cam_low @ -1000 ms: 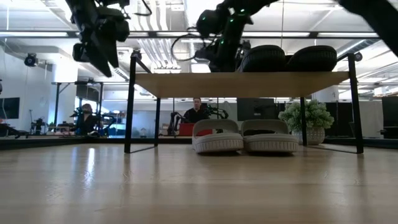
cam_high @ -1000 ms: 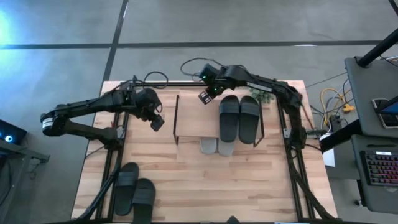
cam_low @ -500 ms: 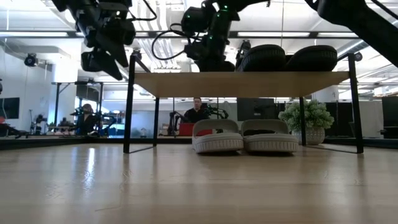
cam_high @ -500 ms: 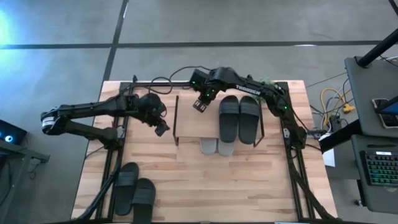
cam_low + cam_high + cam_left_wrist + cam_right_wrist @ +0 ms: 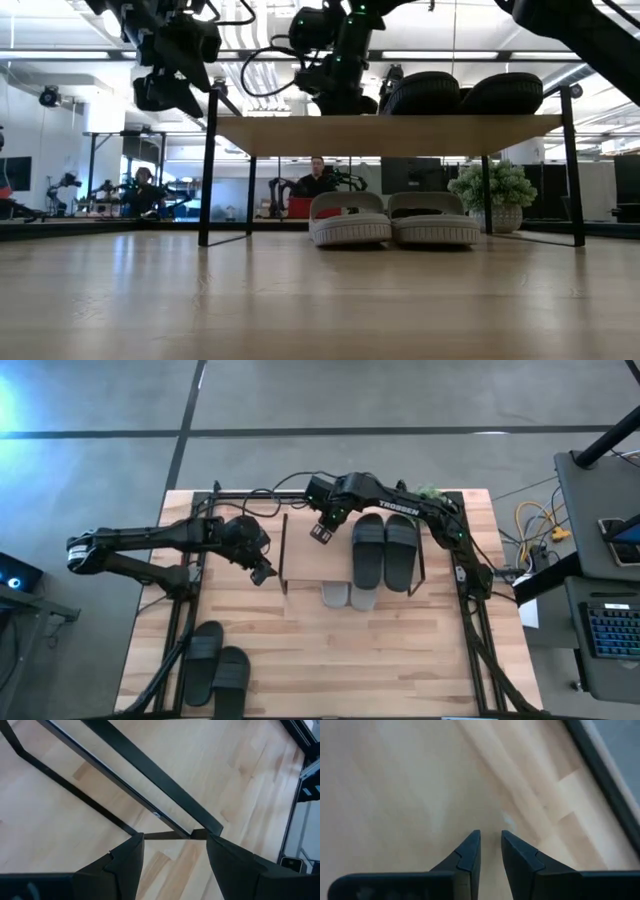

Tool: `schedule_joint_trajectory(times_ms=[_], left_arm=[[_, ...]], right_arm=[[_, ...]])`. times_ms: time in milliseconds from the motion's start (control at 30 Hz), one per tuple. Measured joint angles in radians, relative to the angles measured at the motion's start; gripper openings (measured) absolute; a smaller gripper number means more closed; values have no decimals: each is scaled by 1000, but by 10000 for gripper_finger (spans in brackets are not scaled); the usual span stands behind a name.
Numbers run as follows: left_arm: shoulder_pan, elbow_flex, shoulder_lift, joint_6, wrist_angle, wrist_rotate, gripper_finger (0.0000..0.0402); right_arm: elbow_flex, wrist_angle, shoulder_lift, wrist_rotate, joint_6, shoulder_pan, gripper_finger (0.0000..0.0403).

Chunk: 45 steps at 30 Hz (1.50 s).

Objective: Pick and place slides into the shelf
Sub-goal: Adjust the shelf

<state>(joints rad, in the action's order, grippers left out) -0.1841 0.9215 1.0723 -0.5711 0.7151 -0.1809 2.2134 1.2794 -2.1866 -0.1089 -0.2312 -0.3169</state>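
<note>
The shelf [image 5: 310,560] stands at the table's middle, toward the far edge. Two black slides [image 5: 385,550] lie side by side on its top board. Two light grey slides [image 5: 392,222] rest on the table under it, their ends poking out at the near side [image 5: 350,597]. Two more black slides [image 5: 217,668] lie on the table at the near left. My left gripper [image 5: 263,571] is open and empty in the air beside the shelf's left frame [image 5: 150,770]. My right gripper [image 5: 320,532] hovers over the left part of the board [image 5: 420,780], fingers almost together and empty.
A small potted plant [image 5: 490,190] stands behind the shelf's far right corner. Cables [image 5: 270,485] trail off the far edge. Bare tabletop [image 5: 330,650] lies between the shelf and the near edge. People [image 5: 317,178] sit in the room beyond.
My left gripper has moved toward the table's right and near edges, closer to the shelf's left frame. My right gripper has moved from the far side of the shelf toward the table's left and near edges, over the board's left part. The slides have not moved.
</note>
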Motion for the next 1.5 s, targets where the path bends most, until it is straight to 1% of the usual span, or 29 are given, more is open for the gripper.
schedule_joint_trajectory(times_ms=[100,300,433,533,800,900,1000,1133,1200,1267,1367,1433,1500], left_arm=[[11,0,-1,-5,0,1,201],[37,0,-1,-28,-1,1,201],[56,0,-1,-47,-1,0,201],[66,0,-1,-52,-1,1,201],[73,0,-1,-52,-9,1,201],[74,0,-1,-53,-26,2,201],[74,0,-1,-53,-31,2,201],[74,0,-3,-53,-26,2,201],[74,0,-9,-55,-26,2,201],[77,0,-19,-69,-26,3,201],[94,0,-41,-77,-17,3,201],[111,1,-66,-79,-4,1,201],[129,1,-98,-94,5,-4,201]], right_arm=[[7,-20,5,-60,-21,-4,68],[-8,-18,-11,-77,-48,-37,68],[-15,-1,-38,-76,-41,-46,68],[-14,25,-46,-45,-15,-47,68],[-7,57,-45,-8,27,-3,68],[-7,59,-45,-18,19,6,68],[-2,48,-47,-90,-3,9,68],[29,22,-27,-245,-17,13,68],[56,12,-4,-281,-8,13,68],[89,23,21,-258,16,10,68],[120,86,60,-187,27,11,68],[120,149,90,-168,22,16,68],[120,249,121,-172,16,23,68]])
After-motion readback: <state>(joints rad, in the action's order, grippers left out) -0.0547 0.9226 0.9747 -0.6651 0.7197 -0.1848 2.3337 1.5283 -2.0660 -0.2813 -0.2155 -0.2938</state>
